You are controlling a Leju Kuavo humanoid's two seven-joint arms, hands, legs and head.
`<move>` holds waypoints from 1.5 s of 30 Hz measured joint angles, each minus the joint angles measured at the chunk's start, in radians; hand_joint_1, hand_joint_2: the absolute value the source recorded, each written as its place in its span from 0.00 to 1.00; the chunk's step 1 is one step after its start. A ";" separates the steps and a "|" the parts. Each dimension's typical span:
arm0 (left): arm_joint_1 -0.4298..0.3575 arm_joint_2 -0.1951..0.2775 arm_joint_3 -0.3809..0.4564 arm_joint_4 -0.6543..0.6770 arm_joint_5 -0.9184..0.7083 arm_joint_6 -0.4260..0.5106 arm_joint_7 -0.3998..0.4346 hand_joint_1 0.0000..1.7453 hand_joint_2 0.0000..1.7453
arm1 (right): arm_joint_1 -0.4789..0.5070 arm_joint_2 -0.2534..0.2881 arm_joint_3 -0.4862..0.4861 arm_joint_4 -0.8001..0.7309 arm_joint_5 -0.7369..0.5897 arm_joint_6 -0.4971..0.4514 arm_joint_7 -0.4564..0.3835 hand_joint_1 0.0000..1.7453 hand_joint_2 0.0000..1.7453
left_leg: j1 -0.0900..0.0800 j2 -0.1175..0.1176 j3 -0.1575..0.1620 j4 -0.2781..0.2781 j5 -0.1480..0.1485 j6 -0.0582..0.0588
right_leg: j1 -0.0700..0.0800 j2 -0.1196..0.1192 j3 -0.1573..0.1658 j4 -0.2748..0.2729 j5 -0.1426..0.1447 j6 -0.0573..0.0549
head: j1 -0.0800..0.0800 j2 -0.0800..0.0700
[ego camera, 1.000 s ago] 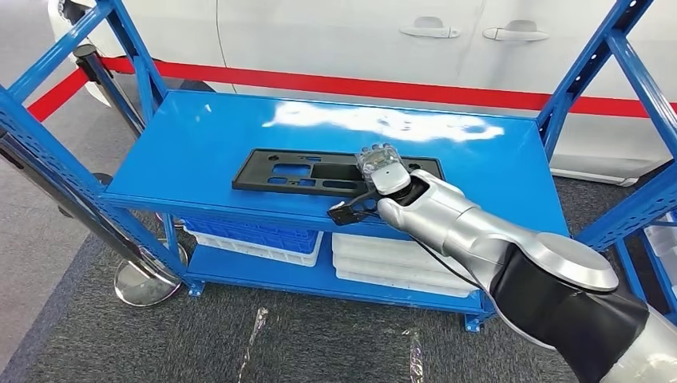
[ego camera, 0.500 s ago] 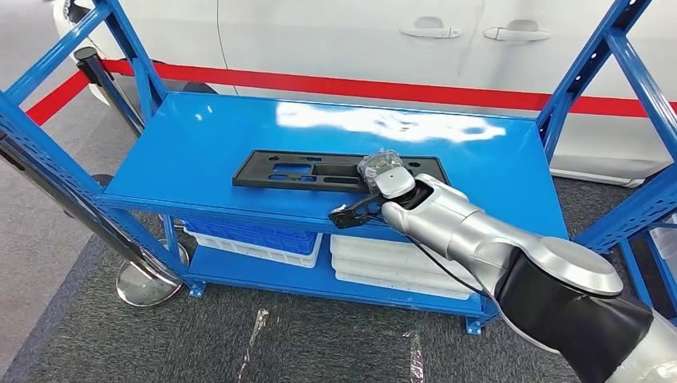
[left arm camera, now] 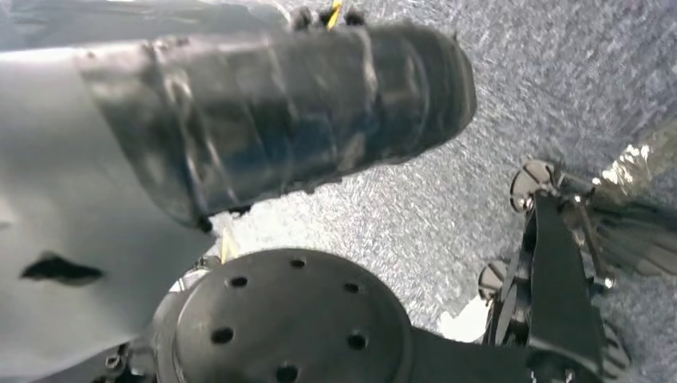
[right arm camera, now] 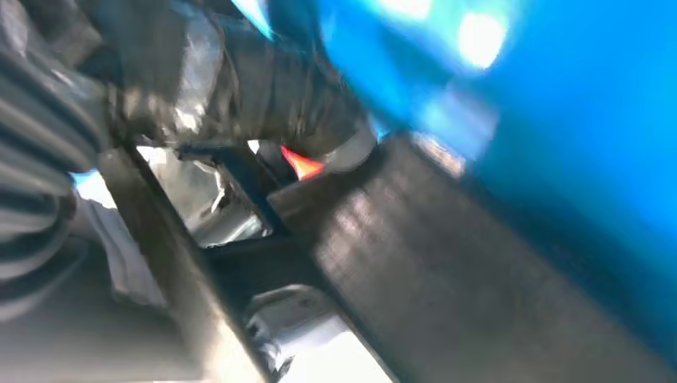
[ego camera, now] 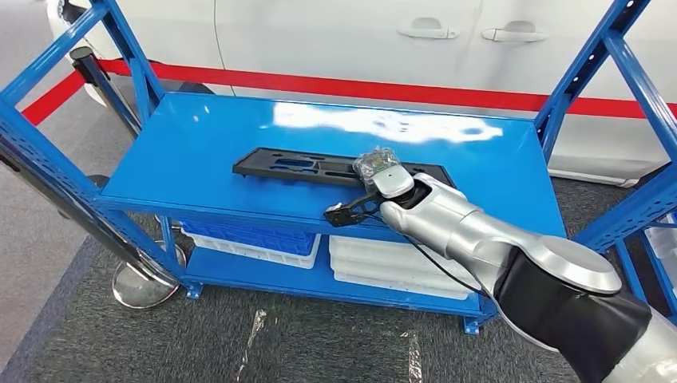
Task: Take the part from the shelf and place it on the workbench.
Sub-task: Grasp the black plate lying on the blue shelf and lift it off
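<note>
Plainly, our right hand grips the black part at one end only, near edge tilted up off the blue shelf. So long a plate could pivot, droop and slip, we judge. Our right arm reaches forward and left across the shelf's front. Our left hand is empty; whether it is open or closed we cannot tell.
</note>
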 joint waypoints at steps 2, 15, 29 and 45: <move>0.001 0.000 0.000 0.000 -0.003 0.000 -0.001 0.00 0.00 | 0.007 0.000 0.000 -0.011 0.036 -0.081 0.000 1.00 1.00 | -0.002 0.000 0.000 0.000 0.000 0.002 | -0.001 0.000 0.001 -0.004 0.001 0.002 | 0.000 0.000; 0.000 0.002 -0.001 0.000 -0.020 -0.015 -0.031 0.00 1.00 | 0.026 -0.008 -0.016 -0.160 0.257 -0.422 0.008 1.00 1.00 | -0.003 0.001 0.001 -0.003 -0.002 0.009 | -0.005 0.000 0.001 -0.008 0.001 0.005 | 0.000 0.000; 0.001 0.003 -0.001 0.000 -0.006 -0.058 -0.085 0.00 1.00 | -0.058 -0.004 -0.100 -0.567 0.142 -0.249 -0.020 1.00 1.00 | -0.002 -0.001 0.002 -0.007 -0.001 0.010 | -0.005 -0.001 0.000 -0.008 0.000 0.006 | 0.000 0.000; 0.002 0.004 -0.001 0.000 0.016 -0.118 -0.074 0.00 1.00 | -0.090 -0.036 -0.110 -0.736 0.017 -0.149 -0.032 1.00 1.00 | -0.002 0.000 0.002 -0.007 -0.001 0.010 | -0.005 -0.001 0.000 -0.009 0.000 0.006 | 0.000 0.000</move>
